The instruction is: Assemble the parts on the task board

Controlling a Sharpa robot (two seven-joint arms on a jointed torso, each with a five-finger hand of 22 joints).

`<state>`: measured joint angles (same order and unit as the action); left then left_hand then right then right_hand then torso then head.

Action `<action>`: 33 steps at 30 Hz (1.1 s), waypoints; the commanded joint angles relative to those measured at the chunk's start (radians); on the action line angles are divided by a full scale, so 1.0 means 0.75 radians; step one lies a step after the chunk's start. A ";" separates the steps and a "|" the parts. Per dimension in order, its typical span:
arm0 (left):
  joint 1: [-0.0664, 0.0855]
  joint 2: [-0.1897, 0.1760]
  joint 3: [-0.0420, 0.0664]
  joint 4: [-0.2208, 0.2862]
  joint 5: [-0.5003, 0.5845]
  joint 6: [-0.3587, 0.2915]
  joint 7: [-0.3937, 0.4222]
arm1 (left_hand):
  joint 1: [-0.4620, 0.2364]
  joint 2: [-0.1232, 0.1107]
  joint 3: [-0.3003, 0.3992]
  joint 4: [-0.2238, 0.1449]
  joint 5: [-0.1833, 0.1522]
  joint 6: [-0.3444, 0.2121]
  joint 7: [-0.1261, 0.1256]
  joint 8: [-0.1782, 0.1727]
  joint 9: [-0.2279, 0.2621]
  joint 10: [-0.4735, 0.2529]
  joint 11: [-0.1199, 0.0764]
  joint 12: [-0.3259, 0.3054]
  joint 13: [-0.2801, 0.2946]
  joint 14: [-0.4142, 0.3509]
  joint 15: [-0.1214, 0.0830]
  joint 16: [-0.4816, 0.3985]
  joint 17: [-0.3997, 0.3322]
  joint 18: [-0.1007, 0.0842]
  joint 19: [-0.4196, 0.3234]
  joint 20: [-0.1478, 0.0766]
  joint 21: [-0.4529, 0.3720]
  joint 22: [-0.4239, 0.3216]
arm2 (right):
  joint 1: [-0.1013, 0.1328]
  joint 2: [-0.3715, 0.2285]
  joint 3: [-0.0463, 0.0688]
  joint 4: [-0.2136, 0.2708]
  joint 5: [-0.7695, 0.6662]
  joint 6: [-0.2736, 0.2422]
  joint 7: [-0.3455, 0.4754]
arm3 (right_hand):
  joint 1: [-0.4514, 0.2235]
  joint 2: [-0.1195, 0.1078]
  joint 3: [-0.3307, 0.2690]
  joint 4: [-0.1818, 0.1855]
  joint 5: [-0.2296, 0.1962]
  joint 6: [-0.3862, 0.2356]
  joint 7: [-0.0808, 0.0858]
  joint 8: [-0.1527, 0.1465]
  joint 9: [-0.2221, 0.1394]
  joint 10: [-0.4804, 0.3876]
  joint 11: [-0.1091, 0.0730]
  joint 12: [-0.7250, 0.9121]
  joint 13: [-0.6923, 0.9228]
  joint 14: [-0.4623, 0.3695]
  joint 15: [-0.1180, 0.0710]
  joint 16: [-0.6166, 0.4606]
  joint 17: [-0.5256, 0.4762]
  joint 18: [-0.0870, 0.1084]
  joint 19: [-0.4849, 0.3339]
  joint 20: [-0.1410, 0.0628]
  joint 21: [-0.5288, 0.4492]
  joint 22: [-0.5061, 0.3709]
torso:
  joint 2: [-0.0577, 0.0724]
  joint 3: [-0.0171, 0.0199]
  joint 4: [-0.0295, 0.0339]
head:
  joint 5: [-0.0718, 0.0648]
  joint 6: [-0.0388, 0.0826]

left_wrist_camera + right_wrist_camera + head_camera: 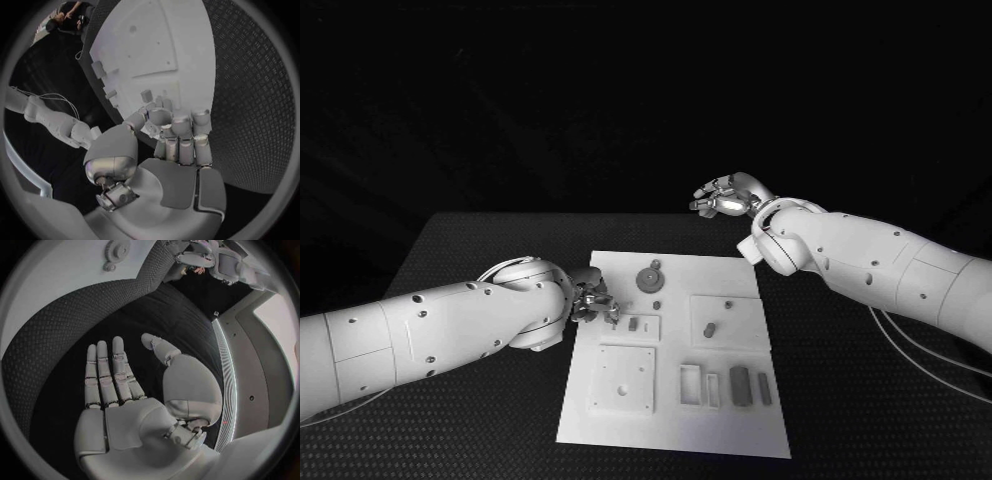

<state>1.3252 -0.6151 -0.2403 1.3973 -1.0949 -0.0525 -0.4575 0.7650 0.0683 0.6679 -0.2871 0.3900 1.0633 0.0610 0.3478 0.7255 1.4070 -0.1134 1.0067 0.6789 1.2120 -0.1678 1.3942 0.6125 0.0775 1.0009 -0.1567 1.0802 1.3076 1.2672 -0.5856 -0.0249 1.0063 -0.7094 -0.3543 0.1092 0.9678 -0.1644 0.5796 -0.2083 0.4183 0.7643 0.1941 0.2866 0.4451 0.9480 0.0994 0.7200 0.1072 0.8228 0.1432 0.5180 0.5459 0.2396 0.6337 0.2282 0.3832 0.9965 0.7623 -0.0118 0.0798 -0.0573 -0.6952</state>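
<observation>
The white task board [678, 425] lies in the middle of the table. A round gear part [651, 278] sits near its far edge, small parts [710, 329] stand mid-board, and several bar parts [738, 385] lie near the front right. My left hand [594, 299] is at the board's left edge with its fingers [181, 125] curled in beside a small upright part [147, 95]. I cannot tell whether they pinch anything. My right hand [728, 195] hangs beyond the board's far right corner, its fingers [112, 370] straight and apart, holding nothing.
The black textured table [473, 250] surrounds the board on all sides. A square raised plate [625, 378] takes up the board's front left. The board [56, 275] and gear [115, 249] also show in the right wrist view, away from the palm.
</observation>
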 commanded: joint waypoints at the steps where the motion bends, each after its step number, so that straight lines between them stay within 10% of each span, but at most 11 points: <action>1: -0.003 0.006 0.000 -0.002 -0.018 0.019 0.000 | 0.001 0.014 0.007 -0.003 0.005 0.203 -0.093 0.006 0.056 -0.003 -0.008 0.009 0.001 0.049 -0.043 0.008 0.001 -0.005 0.008 -0.139 0.005 0.024 | 0.000 0.000 0.000 0.003 0.002 0.017 0.007 | 0.006 0.001 -0.006 0.004 0.006 0.011 0.014 0.002 -0.002 -0.273 0.101 0.000 -0.002 -0.012 0.002 -0.008 0.001 -0.011 -0.009 0.001 -0.006 0.001 | 0.000 0.0000 -0.0002 | 0.000 -0.001; 33: -0.021 0.019 0.001 -0.028 -0.070 0.062 -0.007 | -0.004 0.017 0.011 -0.004 0.008 0.204 -0.095 0.012 0.061 -0.004 -0.010 0.011 0.000 0.047 -0.043 0.009 0.000 -0.005 0.006 -0.139 0.005 0.024 | 0.000 -0.002 0.000 0.004 0.002 0.017 0.008 | 0.006 0.001 -0.007 0.006 0.007 0.010 0.014 0.003 -0.003 -0.273 0.102 0.002 -0.006 -0.012 0.002 -0.009 0.002 -0.011 -0.009 0.001 -0.009 0.003 | -0.001 -0.0008 0.0018 | 0.002 -0.004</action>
<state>1.3109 -0.6016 -0.2395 1.3763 -1.1321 -0.0222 -0.4608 0.7609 0.0727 0.6710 -0.2896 0.3941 1.0654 0.0610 0.3514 0.7394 1.4061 -0.1137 1.0107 0.6786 1.2221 -0.1716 1.3941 0.6124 0.0774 1.0008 -0.1567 1.0802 1.3074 1.2671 -0.5878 -0.0249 1.0080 -0.7079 -0.3534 0.1090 0.9678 -0.1644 0.5768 -0.2055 0.4183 0.7629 0.1956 0.2866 0.4434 0.9472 0.1002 0.7200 0.1037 0.8229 0.1431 0.5142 0.5458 0.2397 0.6337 0.2281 0.3793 0.9974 0.7616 -0.0122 0.0807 -0.0556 -0.6970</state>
